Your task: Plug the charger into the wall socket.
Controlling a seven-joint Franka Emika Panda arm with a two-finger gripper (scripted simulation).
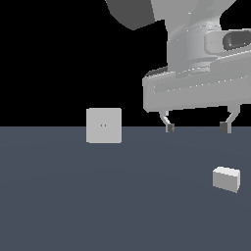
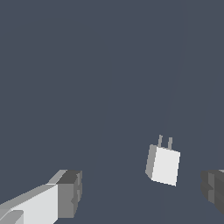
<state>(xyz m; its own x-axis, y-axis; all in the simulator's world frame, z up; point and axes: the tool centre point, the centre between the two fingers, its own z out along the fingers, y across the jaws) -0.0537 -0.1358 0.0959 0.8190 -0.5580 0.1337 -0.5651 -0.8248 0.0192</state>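
The charger (image 1: 226,178) is a small light-grey block lying on the dark floor at the exterior view's right. In the wrist view the charger (image 2: 163,165) shows two thin prongs sticking out of one end. The wall socket (image 1: 104,125) is an upright light-grey square plate with two tiny yellowish holes, standing at the exterior view's left. My gripper (image 1: 197,128) is open and empty, hanging above the floor, higher than the charger and a little toward the socket side. Its fingertips (image 2: 70,193) show in the wrist view with the charger between them, nearer one finger.
The dark grey-blue floor (image 1: 122,206) spreads across the whole lower half of the exterior view, with a black background behind it. The arm's large grey wrist body (image 1: 206,59) fills the upper right of the exterior view.
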